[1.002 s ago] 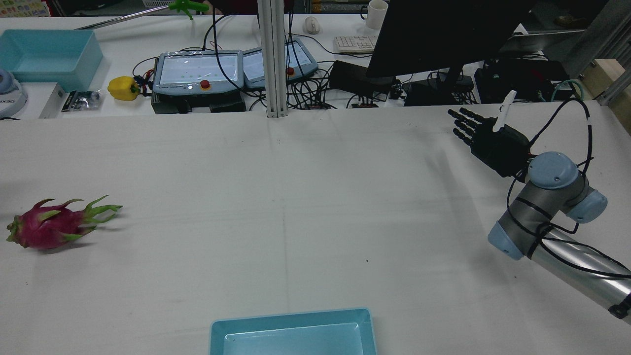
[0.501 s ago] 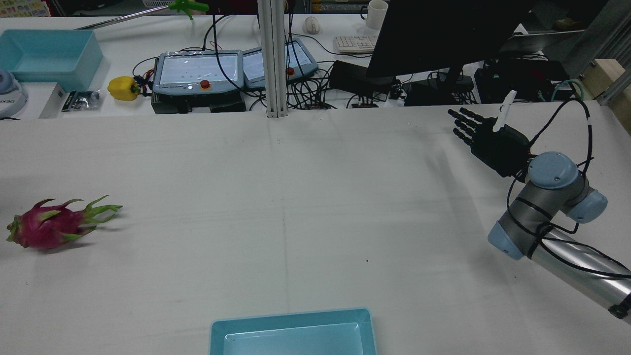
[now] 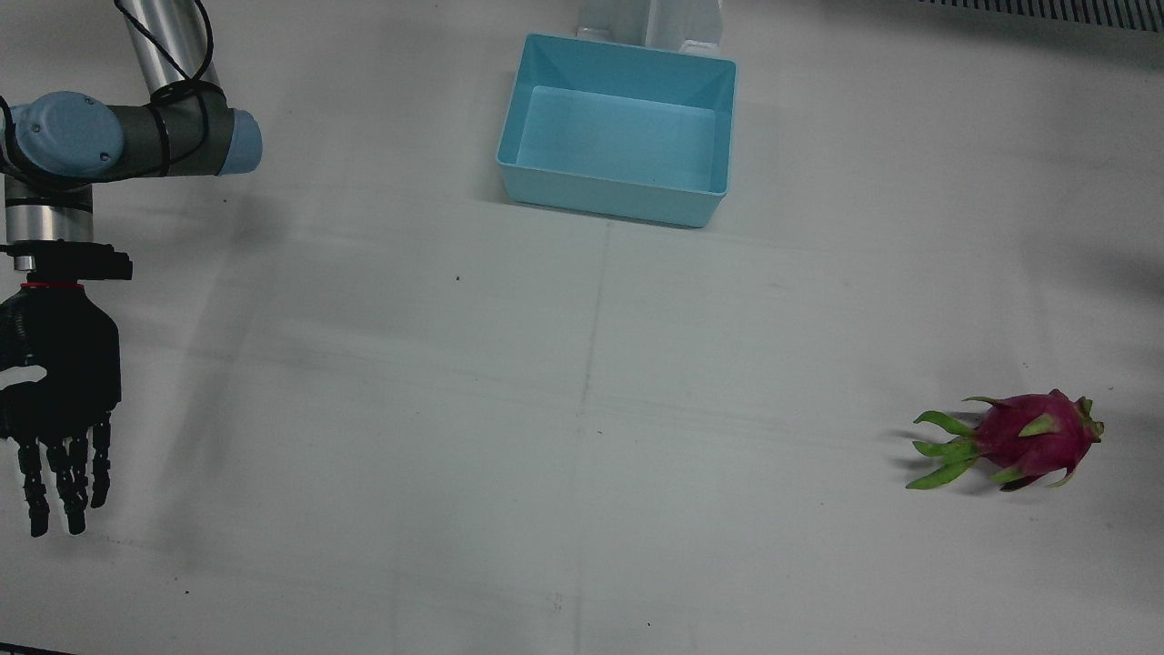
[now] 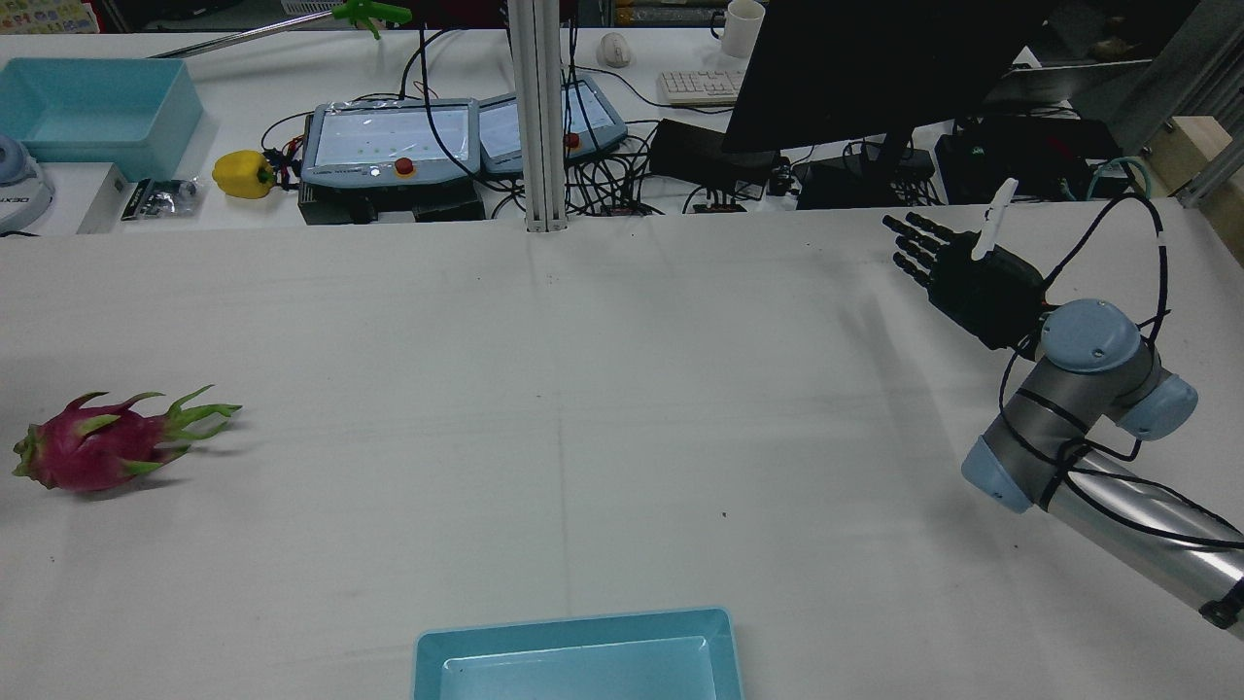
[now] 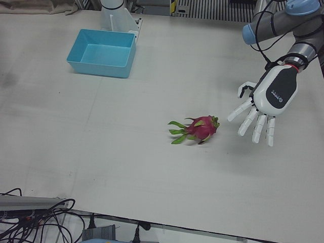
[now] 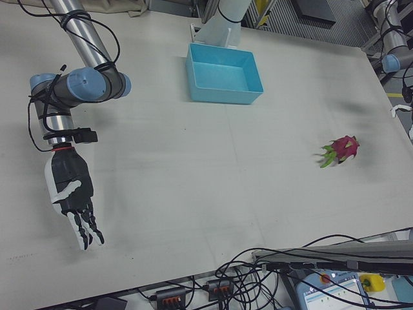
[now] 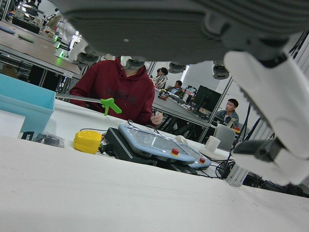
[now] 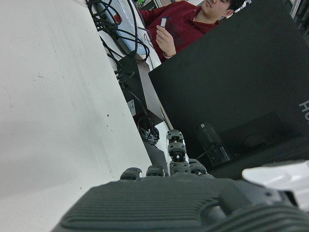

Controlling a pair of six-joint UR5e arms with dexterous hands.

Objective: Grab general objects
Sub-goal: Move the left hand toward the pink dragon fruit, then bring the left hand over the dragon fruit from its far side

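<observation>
Front view: we log one dragon fruit (image 3: pixel 1028 438) lying on its side on the white table (image 3: pixel 582 509), green leaf tips toward the view's left. One blue bin (image 3: pixel 618 127) stands near the top edge, nothing inside. The black right hand (image 3: pixel 55 400) hangs at the view's left edge, fingers apart and straight, holding nothing.

Rear view: we find the dragon fruit (image 4: pixel 102 442) at the far left of the table, the right hand (image 4: pixel 972 272) at the far right, well apart from it, fingers extended and empty. The bin's rim (image 4: pixel 573 632) shows at the bottom edge. Beyond the table we note two teach pendants (image 4: pixel 389 141), a yellow pepper (image 4: pixel 243 175) and a second blue bin (image 4: pixel 97 112).

Left-front view: we record the white left hand (image 5: pixel 263 106) hovering just beside the dragon fruit (image 5: pixel 197 129), palm down, fingers spread wide, not touching it.

Right-front view: the right hand (image 6: pixel 71 200) points down at the table, open, far from the dragon fruit (image 6: pixel 339 150).

Left hand view: we see the underside of the left hand (image 7: pixel 193 29), the pendants (image 7: pixel 154 142), the pepper (image 7: pixel 88 141) and a person in a red hoodie (image 7: pixel 116 89).

Right hand view: we see the palm of the right hand (image 8: pixel 174 203) and a black monitor (image 8: pixel 241 87); the fruit is out of frame.
</observation>
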